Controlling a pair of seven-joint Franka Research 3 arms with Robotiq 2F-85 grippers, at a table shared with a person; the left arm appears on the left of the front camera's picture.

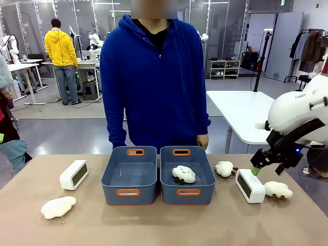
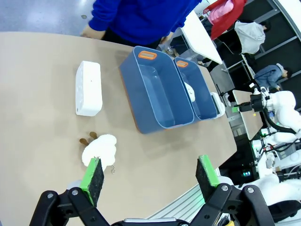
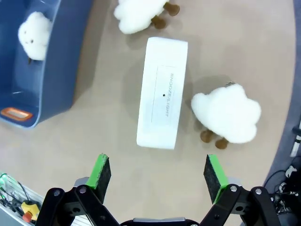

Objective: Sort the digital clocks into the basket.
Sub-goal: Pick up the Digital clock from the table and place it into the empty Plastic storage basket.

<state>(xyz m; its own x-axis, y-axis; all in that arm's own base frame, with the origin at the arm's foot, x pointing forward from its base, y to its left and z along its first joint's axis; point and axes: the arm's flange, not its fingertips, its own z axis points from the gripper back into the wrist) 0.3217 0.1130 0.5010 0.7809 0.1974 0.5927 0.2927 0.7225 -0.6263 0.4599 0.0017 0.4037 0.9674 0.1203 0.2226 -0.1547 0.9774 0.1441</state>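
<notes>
You are hovering the right gripper over one small white rounded plastic digital clock, jaws spread wide and holding nothing. That clock is lying on the beige tabletop, to the right of the two baskets. A cream cloud-shaped plush toy is sitting just beside it, and a second plush is lying off its far end. If you are descending as you stand, one pad is likely to be landing on the nearer plush, pinching it or tipping the clock. The smooth casing may also be slipping if you are gripping off-centre.

The other white clock is waiting left of the empty blue-grey rectangular plastic basket. The left gripper is open too, above the tabletop. The twin basket is already holding a plush, so dropping a clock there would probably be mixing the sort.
</notes>
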